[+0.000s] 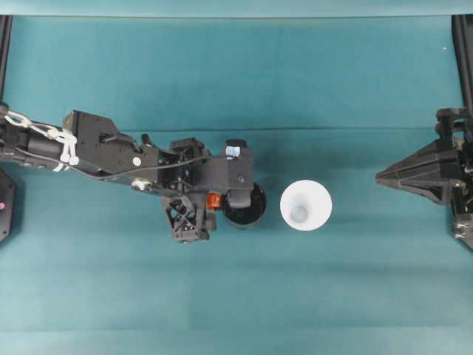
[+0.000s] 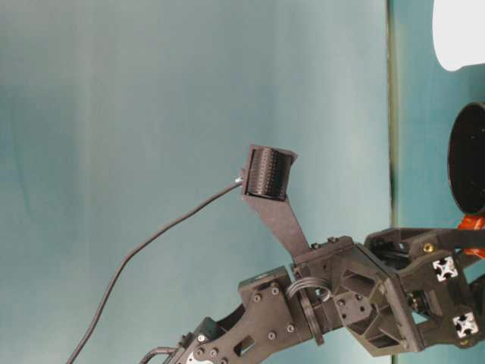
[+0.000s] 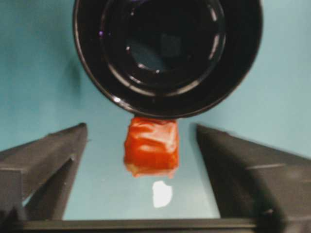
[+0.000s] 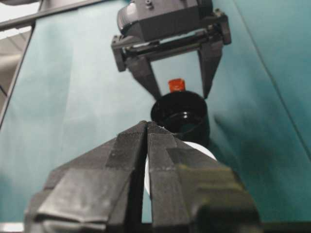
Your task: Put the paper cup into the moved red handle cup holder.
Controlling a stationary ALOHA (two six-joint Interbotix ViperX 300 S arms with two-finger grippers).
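The red handle cup holder (image 1: 247, 211) is a glossy black cylinder standing upright mid-table, its orange-red tab (image 1: 213, 200) pointing left. My left gripper (image 1: 216, 201) is open, with one finger on each side of the tab and a gap to it on both sides. The left wrist view shows the holder (image 3: 167, 53), the tab (image 3: 151, 146) and the spread fingers (image 3: 48, 160). Just right of the holder, apart from it, the white paper cup (image 1: 306, 205) stands mouth up. My right gripper (image 1: 380, 177) is shut and empty far to the right, its tips (image 4: 147, 131) facing the cup (image 4: 201, 149) and holder (image 4: 180, 114).
The teal cloth (image 1: 236, 296) covers the whole table. Open cloth lies between the cup and the right gripper, and across the front and back. Black frame rails (image 1: 462, 44) run along the side edges. The left arm (image 1: 89, 144) stretches in from the left.
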